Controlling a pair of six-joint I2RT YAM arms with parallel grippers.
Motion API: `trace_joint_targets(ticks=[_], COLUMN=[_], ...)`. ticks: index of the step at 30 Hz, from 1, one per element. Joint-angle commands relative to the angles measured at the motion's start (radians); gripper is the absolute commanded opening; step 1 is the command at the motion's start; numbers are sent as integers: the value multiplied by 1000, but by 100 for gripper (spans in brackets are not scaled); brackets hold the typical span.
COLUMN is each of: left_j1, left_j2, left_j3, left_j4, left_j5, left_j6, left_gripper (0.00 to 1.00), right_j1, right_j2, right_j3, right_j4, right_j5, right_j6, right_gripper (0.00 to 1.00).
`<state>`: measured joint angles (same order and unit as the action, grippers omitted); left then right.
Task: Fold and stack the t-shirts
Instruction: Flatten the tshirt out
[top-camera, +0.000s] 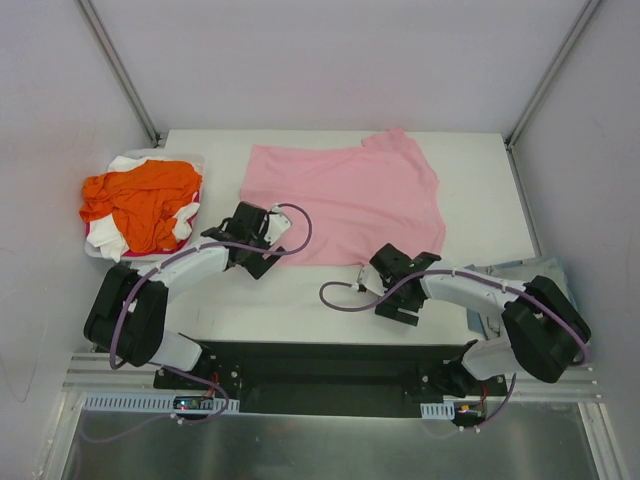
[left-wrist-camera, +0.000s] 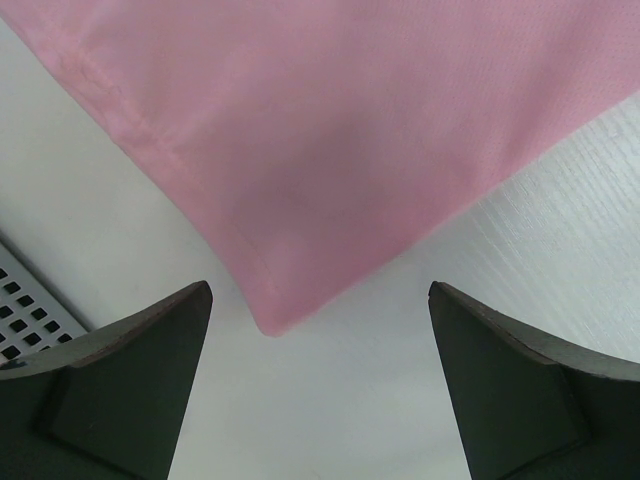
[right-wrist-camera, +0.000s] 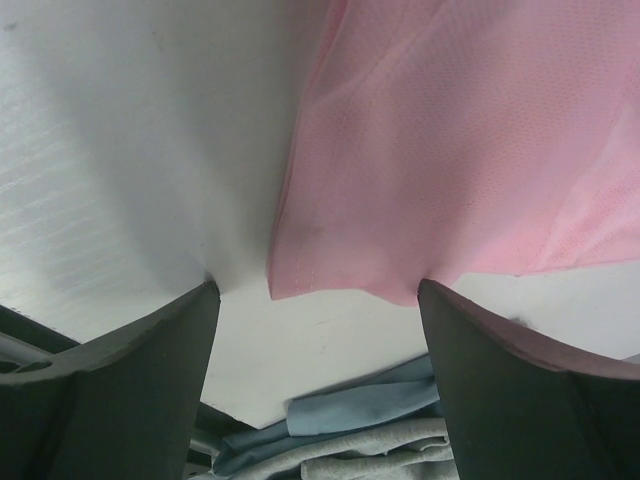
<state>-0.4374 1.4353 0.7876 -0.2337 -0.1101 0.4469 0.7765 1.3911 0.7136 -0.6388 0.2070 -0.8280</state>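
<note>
A light pink t-shirt (top-camera: 345, 200) lies spread flat on the white table (top-camera: 300, 300). My left gripper (top-camera: 266, 240) is at the shirt's near-left corner, low over the table. In the left wrist view that pink corner (left-wrist-camera: 300, 200) points in between the open fingers, and only bare table lies further in between them. My right gripper (top-camera: 385, 280) is at the shirt's near hem. In the right wrist view the pink hem (right-wrist-camera: 420, 150) reaches the fingertips, and the right gripper (right-wrist-camera: 318, 285) is open and holds nothing.
A white basket (top-camera: 196, 160) at the left table edge holds a crumpled orange t-shirt (top-camera: 140, 205) over white cloth (top-camera: 108, 240). A grey-blue t-shirt (top-camera: 530, 270) lies folded beside the table's right edge, with a grey garment (right-wrist-camera: 400, 455) under it in the right wrist view.
</note>
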Motion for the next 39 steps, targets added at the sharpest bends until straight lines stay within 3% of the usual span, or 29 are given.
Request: trace_joint_targets(ticks=[1, 22, 39], left_j1=[2, 35, 35], left_j2=[-56, 0, -24], left_j3=[-24, -7, -10], left_j4=[-24, -29, -29], left_j5=[43, 56, 52], left_j6=[9, 30, 23], left_gripper=[91, 90, 90], right_j1=[-13, -31, -131], right_j2=[17, 22, 66], right_j3=[38, 33, 53], right_j4=[1, 16, 24], right_j5=[19, 8, -192], right_j6=[-13, -19, -83], right_gripper=[84, 82, 78])
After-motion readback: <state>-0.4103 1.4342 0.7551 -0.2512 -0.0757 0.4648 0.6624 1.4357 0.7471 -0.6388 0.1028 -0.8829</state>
